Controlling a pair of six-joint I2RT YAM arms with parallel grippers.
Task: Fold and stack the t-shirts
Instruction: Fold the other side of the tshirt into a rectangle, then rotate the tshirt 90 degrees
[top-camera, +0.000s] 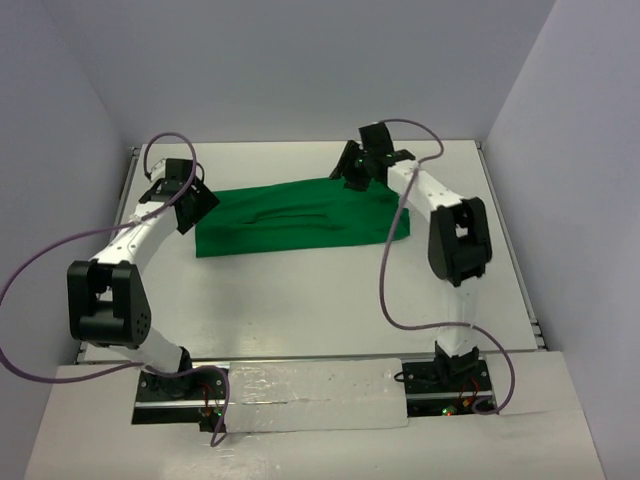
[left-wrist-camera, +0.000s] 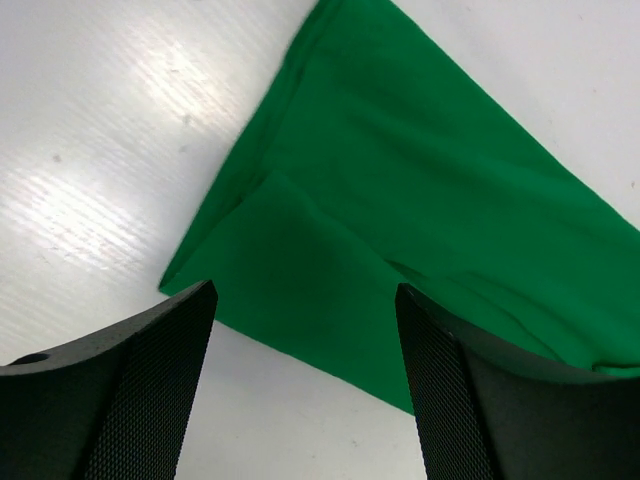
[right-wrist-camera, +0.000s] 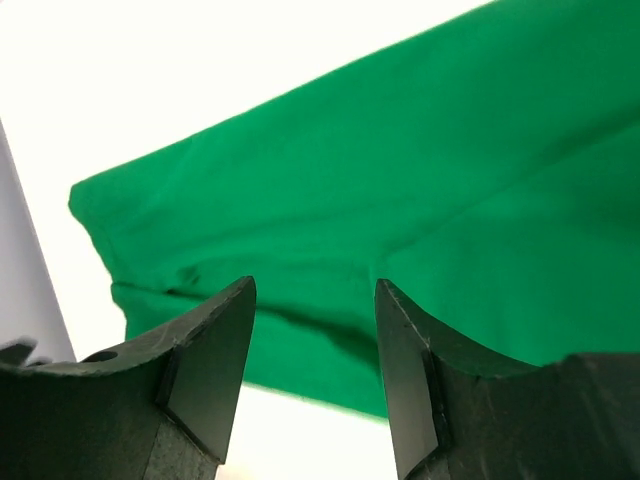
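Note:
A bright green t-shirt (top-camera: 300, 222) lies folded into a long band across the far middle of the white table. My left gripper (top-camera: 197, 208) hangs over its left end, open and empty; in the left wrist view the shirt's (left-wrist-camera: 400, 200) folded corner lies between and beyond the fingers (left-wrist-camera: 160, 370). My right gripper (top-camera: 352, 170) hangs over the shirt's far right edge, open and empty; in the right wrist view the cloth (right-wrist-camera: 400, 190) lies just beyond the fingertips (right-wrist-camera: 225, 340).
The white table (top-camera: 300, 300) has raised rails at its left and right edges. Purple-grey walls close in on three sides. Loose purple cables loop off both arms. A taped white strip (top-camera: 310, 395) lies between the arm bases.

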